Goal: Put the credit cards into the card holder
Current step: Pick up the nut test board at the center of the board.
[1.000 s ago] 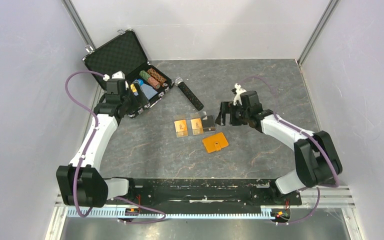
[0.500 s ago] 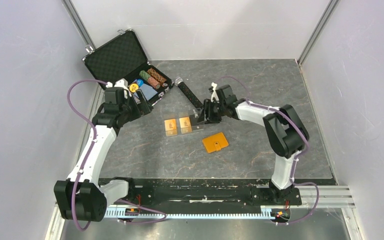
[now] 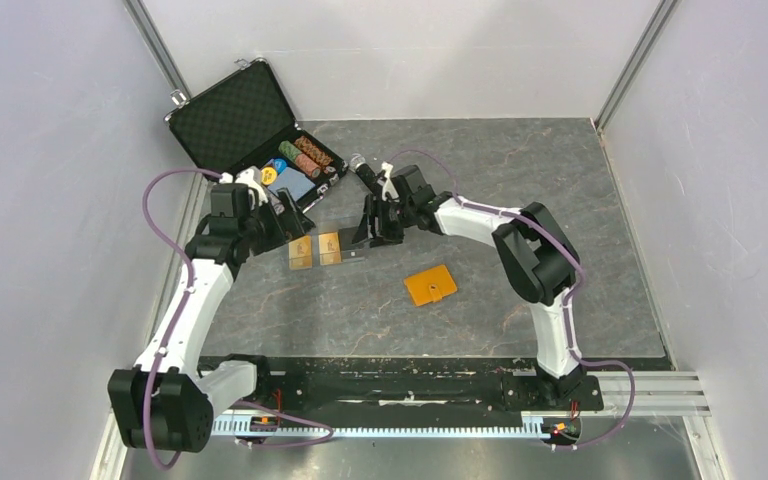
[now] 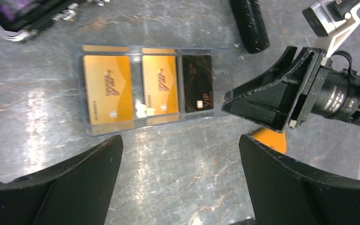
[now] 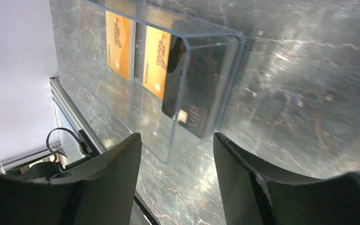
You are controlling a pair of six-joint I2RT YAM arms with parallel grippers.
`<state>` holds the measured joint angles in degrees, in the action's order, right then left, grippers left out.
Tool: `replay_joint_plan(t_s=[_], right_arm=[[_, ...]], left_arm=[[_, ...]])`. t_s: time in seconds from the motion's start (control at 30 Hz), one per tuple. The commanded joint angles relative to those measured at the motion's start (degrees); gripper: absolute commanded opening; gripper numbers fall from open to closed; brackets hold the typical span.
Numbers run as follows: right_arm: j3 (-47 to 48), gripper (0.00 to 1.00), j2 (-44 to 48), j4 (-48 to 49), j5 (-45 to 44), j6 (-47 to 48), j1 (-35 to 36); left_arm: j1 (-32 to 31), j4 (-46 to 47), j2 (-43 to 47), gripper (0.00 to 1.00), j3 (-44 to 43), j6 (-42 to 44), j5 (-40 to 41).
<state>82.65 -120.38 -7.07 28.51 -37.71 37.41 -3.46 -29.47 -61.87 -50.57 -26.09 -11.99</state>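
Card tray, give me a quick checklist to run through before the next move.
1. Two gold cards and the black card lie flat in the clear tray: ok.
2. The left gripper is open above them: ok.
3. The right gripper, at the tray's end, holds it: cannot tell.
4. The orange wallet is open for cards: not ok, it lies shut.
5. Wallet apart from tray: ok.

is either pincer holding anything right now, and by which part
left pincer: nothing, it is open. right pincer straddles a corner of the clear card tray, at the end by the black card; whether it actually clamps the tray cannot be told.
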Motion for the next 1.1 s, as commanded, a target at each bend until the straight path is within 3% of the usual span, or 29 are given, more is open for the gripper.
replay_joint_plan(t_s=[0.0, 0.17, 0.47, 0.67, 0.87, 1.07], right_arm=[[-4.1, 0.62, 7.4, 0.6, -1.1, 0.0, -3.4], [-13.7, 0.69, 16.2, 0.6, -0.9, 0.7, -7.6], [-31.9, 0.71, 35.3, -6.2, 1.3, 3.9, -20.9], [-41.9, 0.69, 46.1, -9.6, 4.4, 0.9, -25.2], [-49.4, 0.65, 49.0, -5.7, 9.1, -6.0, -25.1], [-51.8, 0.63, 44.5, -1.9, 11.8, -8.8, -24.1]], left_arm=[[-0.1, 3.4, -1.6, 1.0, -0.1, 1.3, -9.4], [-3.3, 3.2, -6.8, 1.0, -2.6, 3.1, -12.3], [-20.9, 3.3, -21.7, 0.99, -12.1, 3.4, -9.1], [-29.5, 4.3, -35.6, 0.98, -21.7, 1.8, -13.3], [-32.2, 3.8, -46.8, 0.96, -29.6, 1.0, -18.3], [-32.8, -0.2, -52.8, 0.91, -33.4, 2.5, -20.6]])
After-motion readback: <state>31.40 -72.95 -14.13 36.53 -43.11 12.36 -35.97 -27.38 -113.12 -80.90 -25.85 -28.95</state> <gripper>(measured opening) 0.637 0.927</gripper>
